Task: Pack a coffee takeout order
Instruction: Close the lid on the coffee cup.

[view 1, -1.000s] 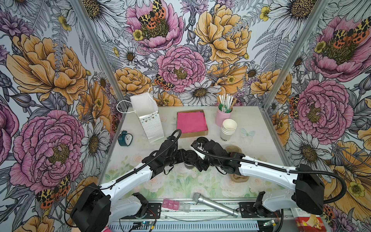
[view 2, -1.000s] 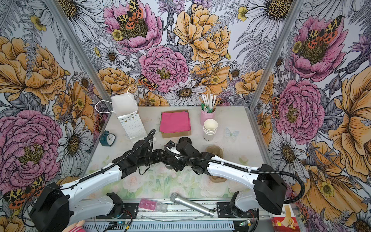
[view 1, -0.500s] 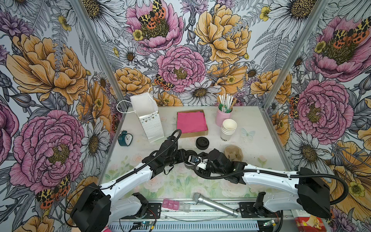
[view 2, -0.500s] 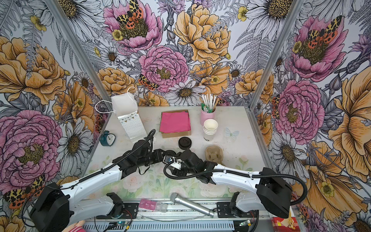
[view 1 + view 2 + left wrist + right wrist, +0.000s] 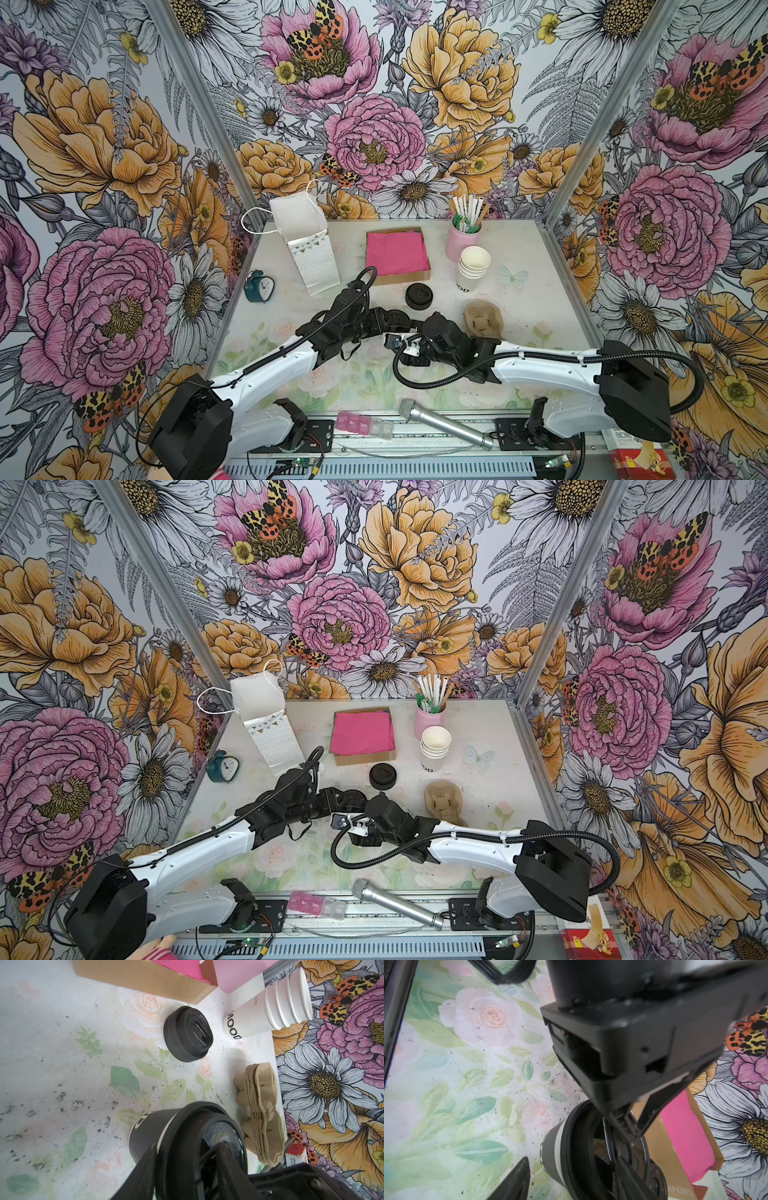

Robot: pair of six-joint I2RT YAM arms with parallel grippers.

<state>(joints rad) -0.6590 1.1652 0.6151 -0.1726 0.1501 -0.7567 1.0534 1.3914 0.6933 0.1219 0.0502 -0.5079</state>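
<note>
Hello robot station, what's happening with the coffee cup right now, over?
Left gripper shut on black cup, black lid on its rim. Right gripper open, jaws straddling the cup's rim. Pink napkin in its box. Nothing seen in the way.

We record a white gift bag [image 5: 309,249] standing upright, a teal alarm clock [image 5: 258,286] near it, and a microphone [image 5: 442,423] lying along the front edge.

the lid [image 5: 419,296] lies before the napkin box [image 5: 405,276], left of the cup stack [image 5: 471,272] and carrier [image 5: 482,319].
</note>
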